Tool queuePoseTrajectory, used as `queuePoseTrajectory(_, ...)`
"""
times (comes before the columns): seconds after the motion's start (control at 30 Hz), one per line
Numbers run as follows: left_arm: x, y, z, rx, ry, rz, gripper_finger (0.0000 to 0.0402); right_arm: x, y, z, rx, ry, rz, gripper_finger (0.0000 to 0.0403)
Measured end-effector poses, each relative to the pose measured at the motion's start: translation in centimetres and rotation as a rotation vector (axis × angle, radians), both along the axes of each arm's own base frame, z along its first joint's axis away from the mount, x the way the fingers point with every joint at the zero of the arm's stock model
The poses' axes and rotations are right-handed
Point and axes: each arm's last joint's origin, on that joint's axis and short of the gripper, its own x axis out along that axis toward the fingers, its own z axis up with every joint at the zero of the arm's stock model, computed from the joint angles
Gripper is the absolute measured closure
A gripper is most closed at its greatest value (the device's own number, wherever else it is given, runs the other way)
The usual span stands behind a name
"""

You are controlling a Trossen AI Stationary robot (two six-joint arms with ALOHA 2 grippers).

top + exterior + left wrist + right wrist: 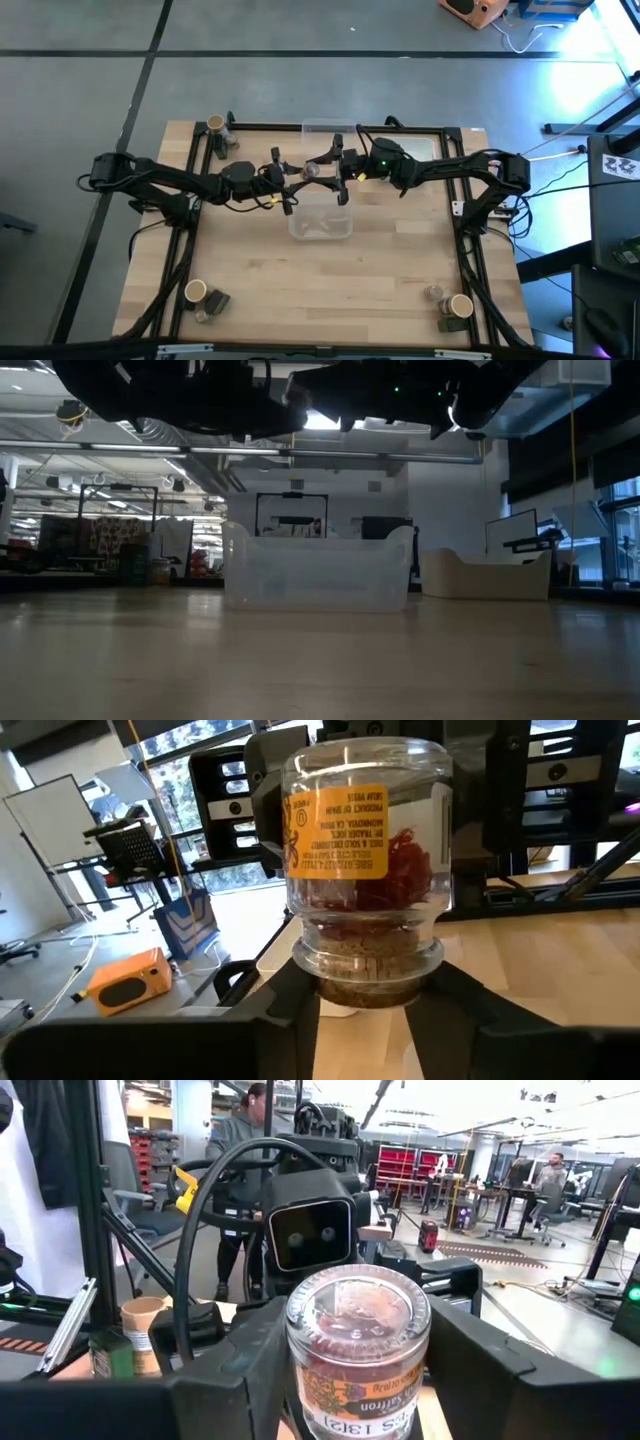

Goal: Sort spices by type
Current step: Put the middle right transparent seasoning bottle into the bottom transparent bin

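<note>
Dim tabletop, bright backlit ceiling, window glare

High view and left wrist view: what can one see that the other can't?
Only the high view shows the whole table, both arms meeting over a clear bin, and little spice groups near the corners, like one tan-topped jar. Only the left wrist view shows the jar's orange label and red threads inside, plus an orange speaker on the floor. Both show the small clear jar between the left claw and the right claw.
</note>
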Motion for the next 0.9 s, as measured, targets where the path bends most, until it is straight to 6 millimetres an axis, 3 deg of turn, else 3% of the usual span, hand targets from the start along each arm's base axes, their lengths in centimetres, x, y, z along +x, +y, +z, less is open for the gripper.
queuePoseTrajectory(0.13, 0.00, 0.00, 0.00, -0.010, -0.003, -0.001, 0.0302, 0.00, 0.01, -0.01, 0.002, 0.001, -0.001, 0.0200)
queuePoseTrajectory(0.53, -0.01, -0.01, 0.03, -0.046, -0.017, -0.004, 0.0262, 0.01, -0.04, -0.04, -0.015, 0.002, -0.016, 0.0210)
queuePoseTrajectory(0.9, 0.00, 0.02, 0.29, -0.115, -0.064, -0.006, 0.0190, 0.02, -0.08, -0.18, -0.019, 0.012, -0.030, 0.0210)
